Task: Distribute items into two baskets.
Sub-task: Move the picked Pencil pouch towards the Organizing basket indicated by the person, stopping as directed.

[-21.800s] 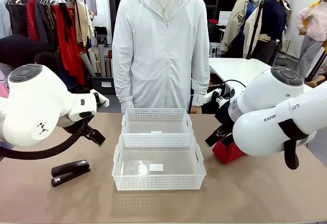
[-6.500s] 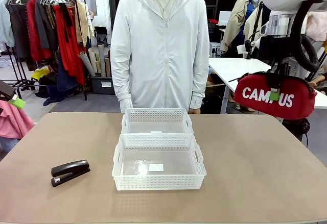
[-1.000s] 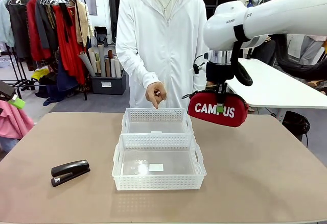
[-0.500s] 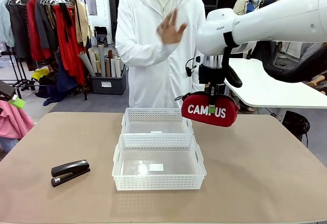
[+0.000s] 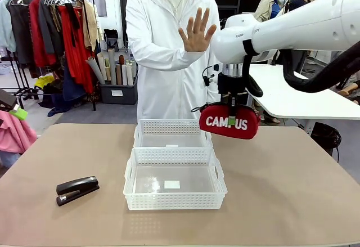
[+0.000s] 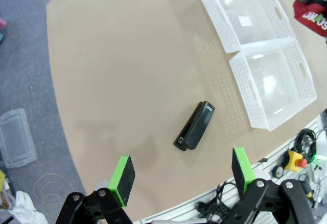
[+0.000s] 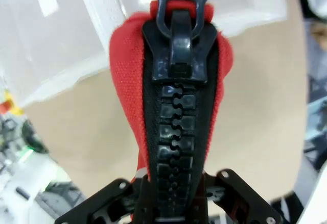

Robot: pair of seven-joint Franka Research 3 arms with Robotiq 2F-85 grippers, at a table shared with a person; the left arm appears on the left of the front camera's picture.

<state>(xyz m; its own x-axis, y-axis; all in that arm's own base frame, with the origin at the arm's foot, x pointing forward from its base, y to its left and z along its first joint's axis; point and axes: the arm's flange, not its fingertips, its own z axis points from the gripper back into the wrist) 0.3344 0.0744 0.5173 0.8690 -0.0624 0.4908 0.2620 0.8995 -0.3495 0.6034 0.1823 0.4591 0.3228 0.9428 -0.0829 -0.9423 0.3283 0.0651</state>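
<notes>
Pouch (image 5: 229, 121) delivery is the step in hand. The right gripper (image 5: 232, 117) is clamped on its zippered top and hangs it just right of the far basket (image 5: 172, 126), while the person's hand (image 5: 197, 31) is raised palm-out. Next it probably needs centring over a basket before release. The stapler (image 5: 77, 189) lies on the table, with the left gripper (image 6: 182, 174) spread wide high above it.
</notes>
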